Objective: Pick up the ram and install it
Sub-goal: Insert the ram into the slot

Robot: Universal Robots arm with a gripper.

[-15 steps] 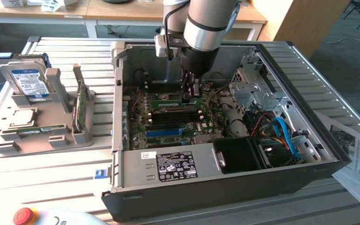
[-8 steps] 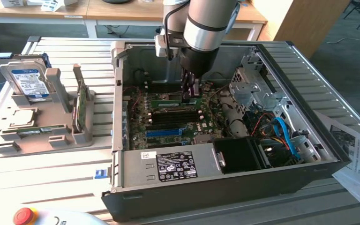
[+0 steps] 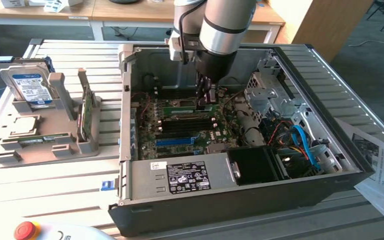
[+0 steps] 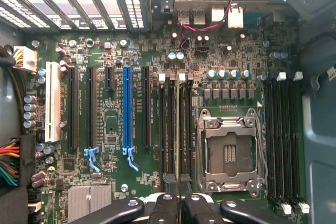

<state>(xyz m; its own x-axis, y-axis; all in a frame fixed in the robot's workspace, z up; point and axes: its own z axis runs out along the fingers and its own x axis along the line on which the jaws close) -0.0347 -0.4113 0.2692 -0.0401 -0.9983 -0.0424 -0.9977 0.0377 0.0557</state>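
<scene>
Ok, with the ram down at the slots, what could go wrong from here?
1. The ram, held edge-on in the gripper, might sit slightly off the memory slots; pressing could then bend or jam it.
2. The empty CPU socket lies right beside those slots, so a slip may hit it.

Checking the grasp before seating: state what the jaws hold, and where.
The ram, pinched between the jaws by its upper edge, above the motherboard slots.
</scene>
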